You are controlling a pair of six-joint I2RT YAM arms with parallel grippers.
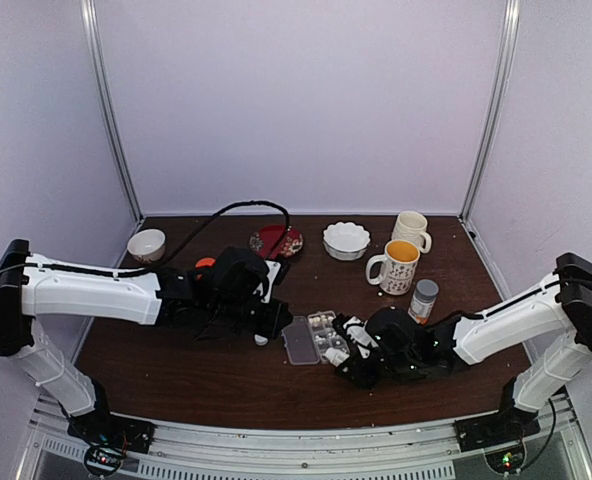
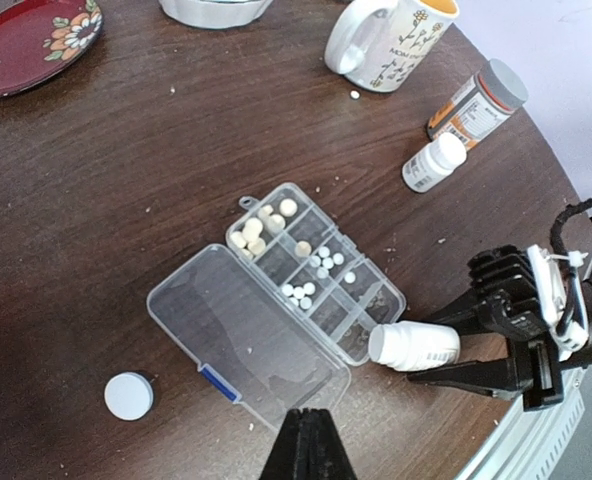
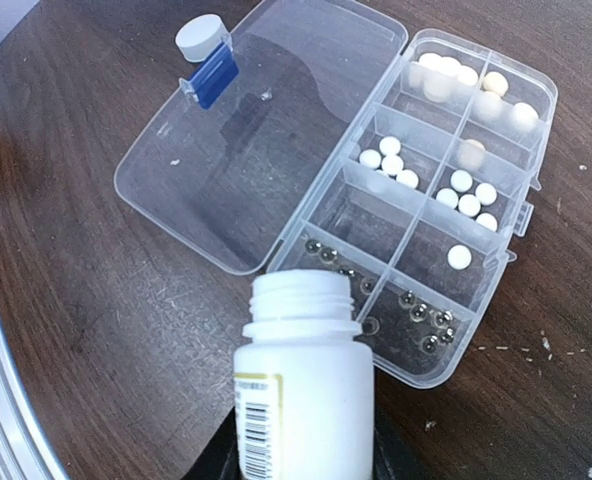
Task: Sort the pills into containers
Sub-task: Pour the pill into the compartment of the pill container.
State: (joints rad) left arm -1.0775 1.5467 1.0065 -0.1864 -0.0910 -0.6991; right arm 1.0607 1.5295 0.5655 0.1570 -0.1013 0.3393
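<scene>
just beyond right claw gripping white bottle: pill box, pills inside.

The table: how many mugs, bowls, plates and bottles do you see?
Mugs: 2
Bowls: 2
Plates: 1
Bottles: 3
Total: 8

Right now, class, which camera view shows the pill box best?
The right wrist view: the pill box nearly fills the frame, every cell and the pills inside distinct. The left wrist view shows it whole but smaller; the top external view shows only a small pale shape.
</scene>
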